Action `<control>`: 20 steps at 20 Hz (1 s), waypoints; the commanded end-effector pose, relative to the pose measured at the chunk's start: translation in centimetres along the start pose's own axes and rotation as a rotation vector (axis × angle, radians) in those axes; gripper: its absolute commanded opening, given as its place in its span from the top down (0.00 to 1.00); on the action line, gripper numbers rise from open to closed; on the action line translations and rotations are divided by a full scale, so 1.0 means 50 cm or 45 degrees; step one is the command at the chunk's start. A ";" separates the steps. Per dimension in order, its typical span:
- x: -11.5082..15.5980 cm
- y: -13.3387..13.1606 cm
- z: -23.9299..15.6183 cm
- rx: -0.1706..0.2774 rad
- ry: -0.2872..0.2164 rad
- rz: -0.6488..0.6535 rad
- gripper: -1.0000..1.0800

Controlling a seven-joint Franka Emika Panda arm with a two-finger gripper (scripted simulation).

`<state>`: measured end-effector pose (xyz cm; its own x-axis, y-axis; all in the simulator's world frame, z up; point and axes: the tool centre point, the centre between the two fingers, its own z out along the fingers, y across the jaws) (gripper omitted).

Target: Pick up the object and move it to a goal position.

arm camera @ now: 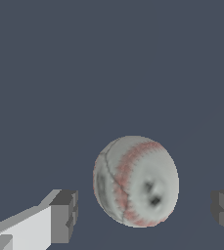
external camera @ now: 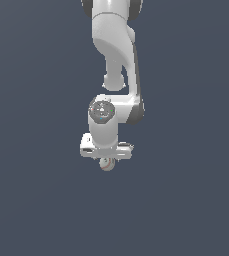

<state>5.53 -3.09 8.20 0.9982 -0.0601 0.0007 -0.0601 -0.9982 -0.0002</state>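
Observation:
The object is a small off-white ball (arm camera: 135,181) with thin red stitch lines. In the wrist view it lies between my two fingers (arm camera: 64,215), with a clear gap on each side. My gripper (arm camera: 145,210) is open and touches nothing. In the exterior view most of the ball (external camera: 106,164) shows below the hand, only its top edge hidden by it. The gripper (external camera: 106,161) hangs straight above the ball, fingers hidden behind the hand body.
The white arm (external camera: 117,45) comes down from the top of the exterior view. A plain dark blue-grey surface (external camera: 36,200) fills the rest of both views.

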 end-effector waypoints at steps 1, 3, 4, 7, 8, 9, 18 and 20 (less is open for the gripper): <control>-0.001 0.000 0.028 0.000 -0.001 0.001 0.04; -0.002 0.000 0.048 0.000 -0.001 0.001 0.04; -0.002 0.000 0.055 0.000 -0.001 0.001 0.04; -0.001 0.001 0.068 0.000 -0.001 0.001 0.04; 0.000 0.001 0.069 0.000 -0.001 0.001 0.04; 0.001 0.001 0.069 0.000 -0.001 0.001 0.04; 0.001 0.001 0.069 0.000 -0.001 0.001 1.00; 0.001 0.001 0.069 0.000 -0.001 0.001 1.00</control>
<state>5.55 -3.12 4.77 0.9981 -0.0610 -0.0011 -0.0610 -0.9981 -0.0001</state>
